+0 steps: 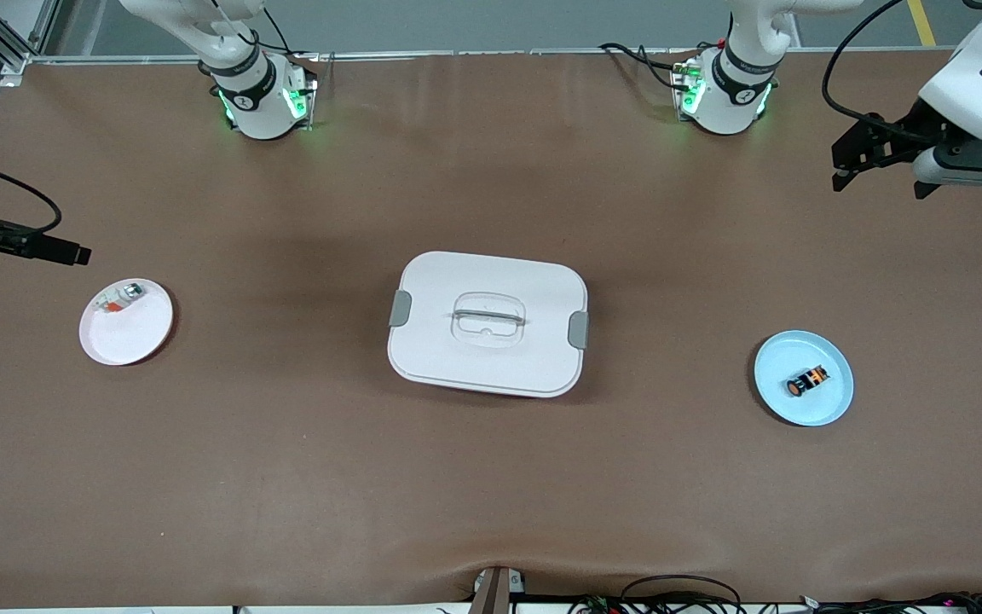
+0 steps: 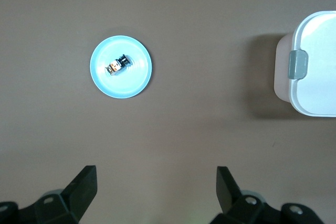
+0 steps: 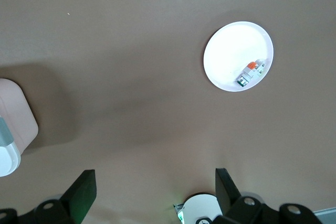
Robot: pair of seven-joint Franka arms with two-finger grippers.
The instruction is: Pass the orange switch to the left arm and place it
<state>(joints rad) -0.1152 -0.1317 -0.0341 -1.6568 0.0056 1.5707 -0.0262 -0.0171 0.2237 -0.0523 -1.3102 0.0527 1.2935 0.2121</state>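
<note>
The orange switch (image 1: 807, 381) lies on its side on a light blue plate (image 1: 823, 407) toward the left arm's end of the table. It also shows in the left wrist view (image 2: 116, 65), on the plate (image 2: 134, 83). The white lidded box (image 1: 488, 275) stands in the middle of the table. My left gripper (image 1: 879, 181) hangs open and empty, high over the table's left-arm end, well apart from the plate; its fingers (image 2: 84, 182) stand wide apart. My right gripper (image 3: 155, 177) is open and empty, high over the right arm's end; its dark hand (image 1: 73, 253) shows at the front view's edge.
A white plate (image 1: 129, 337) toward the right arm's end holds a white-and-silver part with a red-orange bit (image 1: 120, 298); both show in the right wrist view (image 3: 226, 56) (image 3: 249, 73). The box's end shows in both wrist views (image 2: 317, 51) (image 3: 10, 129).
</note>
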